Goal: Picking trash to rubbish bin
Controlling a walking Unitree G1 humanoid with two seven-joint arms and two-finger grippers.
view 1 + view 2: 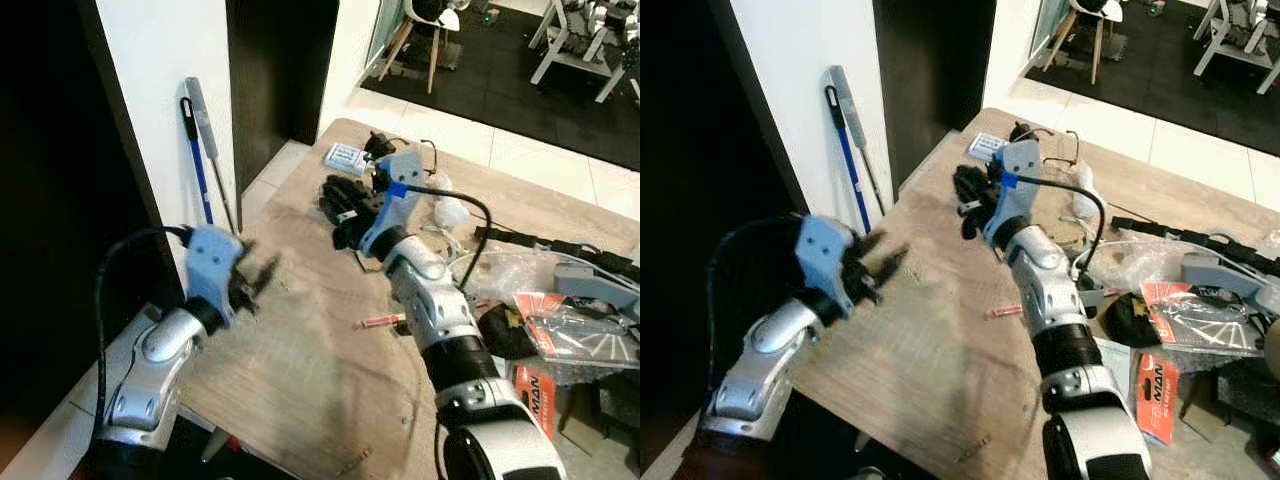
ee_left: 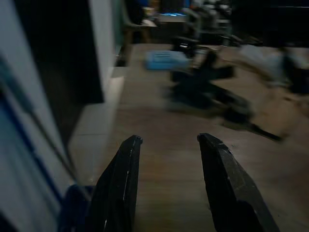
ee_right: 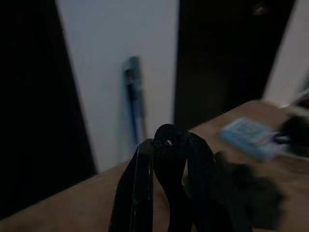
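Over the far middle of the desk, in the eye views, the right gripper has its jaws clenched on a black piece of trash, lifted; no bin is seen, so dropping it remains. In the right wrist view the trash sits between the jaws. The left gripper, near left, hangs released

One wooden table. Two grippers: the left gripper and the right gripper. Two long handles leaning on the wall, one blue, one grey. One small blue-and-white box, one pink pen-like stick, and two red printed packets, possibly more under the clutter
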